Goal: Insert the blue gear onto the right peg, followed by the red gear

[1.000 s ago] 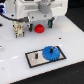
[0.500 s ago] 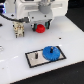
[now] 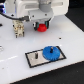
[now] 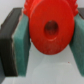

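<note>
The blue gear lies flat on the black-rimmed grey plate, at the plate's end toward the exterior view's right. The right peg sticks up through the blue gear's centre hole. A thin dark left peg stands bare beside it. The red gear hangs above the white table, behind the plate, with my gripper shut on it. In the wrist view the red gear fills the space between the two teal pads, its centre hole facing the camera.
A tan and black fixture stands on the white table toward the exterior view's left of the gripper. A small pale object sits at the left edge. The table's front edge runs just below the plate.
</note>
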